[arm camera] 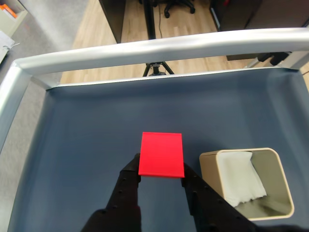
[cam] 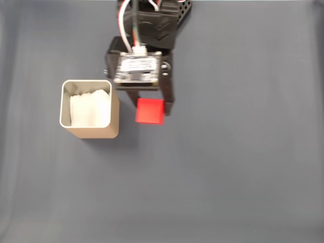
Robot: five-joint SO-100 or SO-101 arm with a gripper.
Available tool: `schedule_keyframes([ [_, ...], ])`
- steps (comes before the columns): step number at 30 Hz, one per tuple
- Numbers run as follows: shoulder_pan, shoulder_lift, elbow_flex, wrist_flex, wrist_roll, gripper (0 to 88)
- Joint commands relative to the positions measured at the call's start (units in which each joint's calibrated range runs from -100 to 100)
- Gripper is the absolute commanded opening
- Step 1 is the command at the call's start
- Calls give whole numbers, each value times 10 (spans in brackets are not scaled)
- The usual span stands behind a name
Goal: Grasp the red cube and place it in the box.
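The gripper had its two black fingers clamped on the red cube, a small bright block with plain matte faces and crisp edges. In the fixed view the cube sat just right of the box, close but apart, over the dark blue table; white paper lined the tan box.
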Motion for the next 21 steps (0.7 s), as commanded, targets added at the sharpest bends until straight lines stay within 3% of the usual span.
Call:
schedule_keyframes([
  [1, 36, -28, -1, -2, 6, 34],
  [21, 173, -50, 52, -20, 7, 21],
])
